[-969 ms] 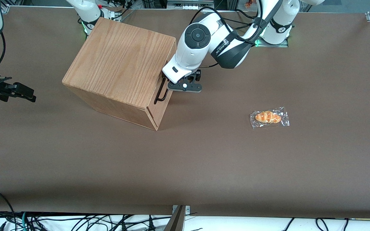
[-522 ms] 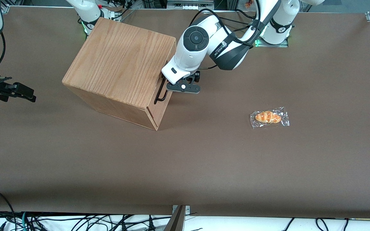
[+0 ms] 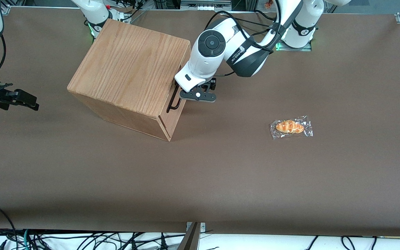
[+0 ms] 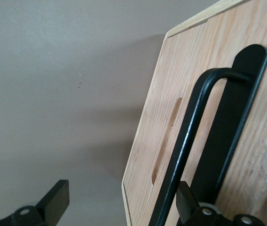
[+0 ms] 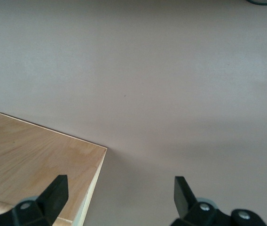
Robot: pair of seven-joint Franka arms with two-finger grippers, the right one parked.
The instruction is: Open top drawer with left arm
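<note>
Now 1 gripper (image 4: 119,209), jaws wide, straddles 1 top drawer (image 4: 246,141) handle (image 4: 190,141).

Brown table (image 3: 221,173) carries oak cabinet (image 3: 127,73), wrapped bread roll (image 3: 290,127).

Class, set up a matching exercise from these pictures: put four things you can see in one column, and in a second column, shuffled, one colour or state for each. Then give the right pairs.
Things:
1. handle
2. cabinet
3. pastry
4. gripper

Descriptions:
A. light wood, standing on the table
B. open, one finger at the bar
C. thin black bar on the drawer front
D. orange, in clear wrap, lying toward the working arm's end

Pairs: 1-C, 2-A, 3-D, 4-B
</note>
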